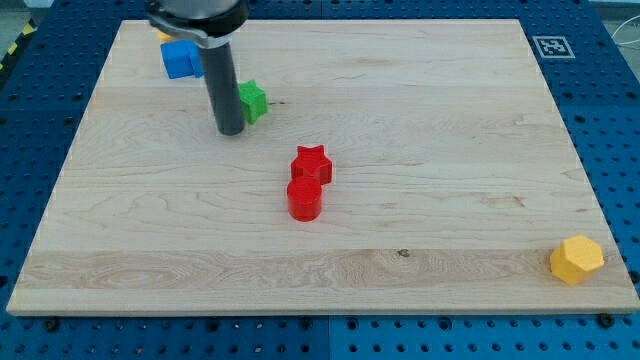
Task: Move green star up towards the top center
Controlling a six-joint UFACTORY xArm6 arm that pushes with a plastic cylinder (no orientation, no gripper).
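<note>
The green star [253, 100] lies on the wooden board [420, 110] in its upper left part, right of the blue blocks. My tip [230, 130] is down on the board just below and left of the star, touching or nearly touching it. The dark rod hides the star's left edge.
A blue block [180, 58] lies near the top left corner, with a yellow block [163, 35] just showing behind it. A red star [311, 163] and a red cylinder [304, 200] sit together mid-board. A yellow hexagon [577, 260] lies at the bottom right corner.
</note>
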